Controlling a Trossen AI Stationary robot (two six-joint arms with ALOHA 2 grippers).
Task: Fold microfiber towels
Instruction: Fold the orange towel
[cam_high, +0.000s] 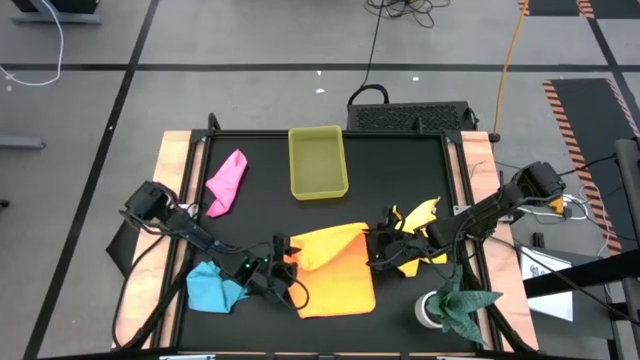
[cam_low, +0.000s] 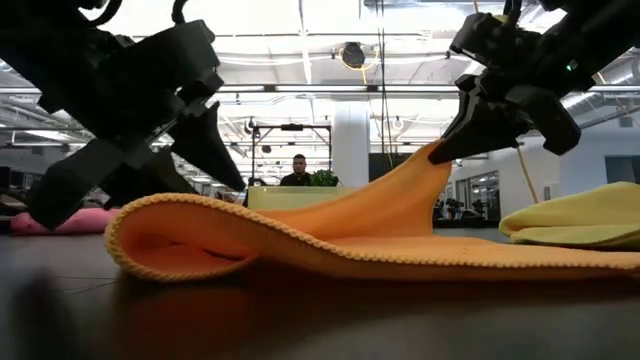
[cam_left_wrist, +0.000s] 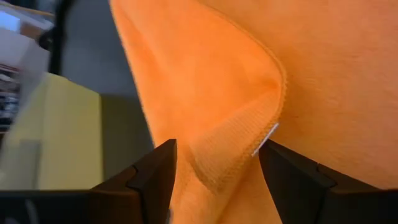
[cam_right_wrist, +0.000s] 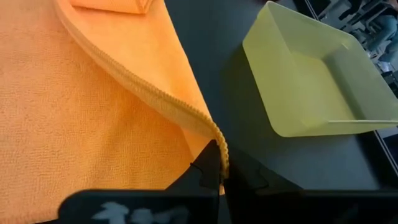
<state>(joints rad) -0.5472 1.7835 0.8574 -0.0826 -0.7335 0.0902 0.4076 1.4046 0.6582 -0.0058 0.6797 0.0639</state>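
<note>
Pinching the orange towel (cam_right_wrist: 93, 124), the right gripper (cam_right_wrist: 214, 171) is lifting its corner in the low view; overhead, the left gripper (cam_high: 283, 262), released, is straddling the opposite edge.

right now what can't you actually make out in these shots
- Low view: the blue towel is out of frame, off to the left.
- Left wrist view: the orange towel fills much of the frame; the table beneath it is hidden.
- Right wrist view: the right gripper, shut on the orange towel's edge; the yellow tray is cut off.
- High view: both fingertips too small.
</note>
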